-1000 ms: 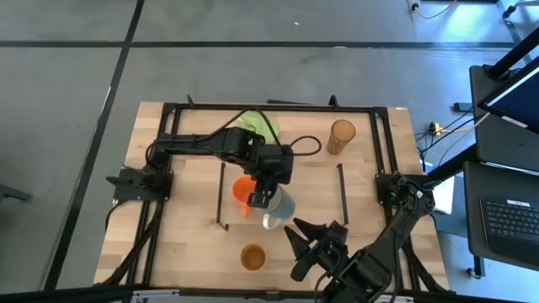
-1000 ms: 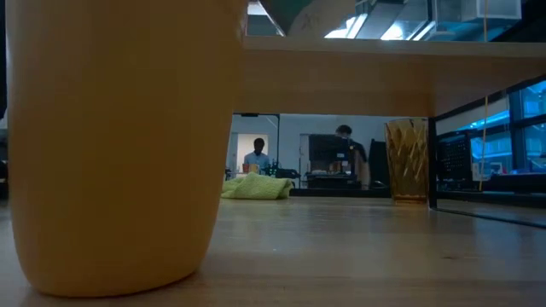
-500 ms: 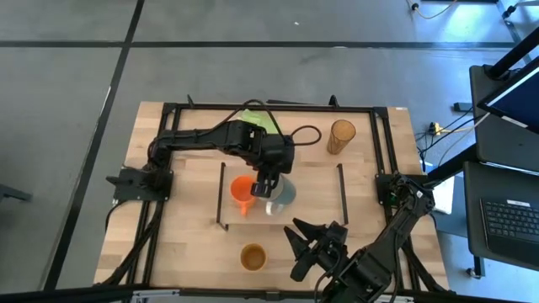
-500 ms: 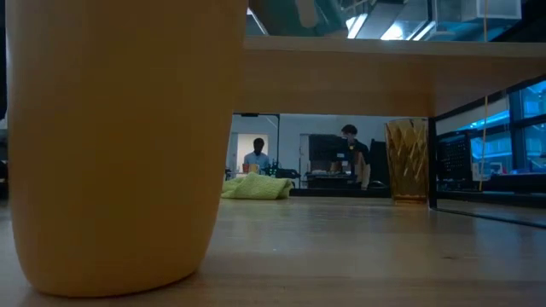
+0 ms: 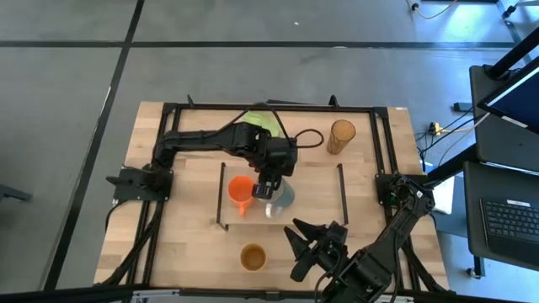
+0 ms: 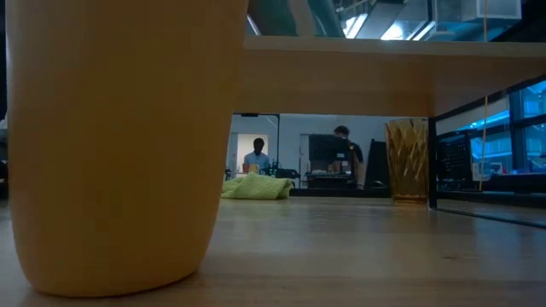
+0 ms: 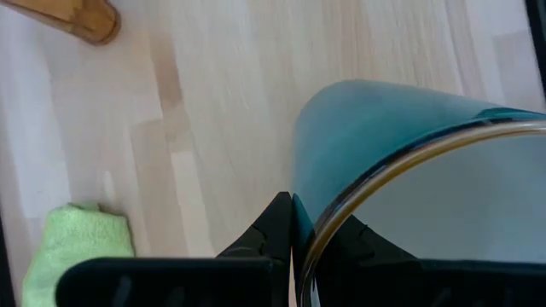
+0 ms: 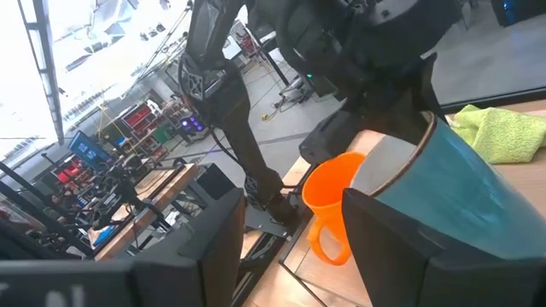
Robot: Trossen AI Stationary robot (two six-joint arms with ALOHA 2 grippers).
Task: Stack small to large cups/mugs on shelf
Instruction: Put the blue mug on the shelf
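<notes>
My left gripper (image 5: 268,188) is shut on the white mug (image 5: 282,195), whose outer wall looks blue-grey, above the middle of the shelf (image 5: 316,198). The small orange mug (image 5: 241,194) stands on the shelf right beside it, toward the table's left. The tan-brown cup (image 5: 253,257) stands on the table near the front edge and fills the left of the low view (image 6: 119,145). The amber tumbler (image 5: 341,136) stands at the far right. My right gripper (image 5: 307,244) is open and empty near the front edge. My left gripper holds the white mug by its rim (image 7: 317,243), one finger (image 7: 275,226) outside the wall and the other inside. The fingers come from above, pointing down. The mug (image 8: 426,183) sits tilted in the hold; I cannot tell whether its base touches the shelf.
A green cloth (image 5: 261,120) lies at the far edge behind the left arm. Black metal frames (image 5: 223,195) stand at both short ends of the shelf. People (image 6: 256,156) show in the room beyond the table. Free shelf board lies to the white mug's right.
My left gripper has carried the white mug a little toward the table's far edge, still shut on it. The orange mug, partly covered by the gripper before, now shows whole beside it.
</notes>
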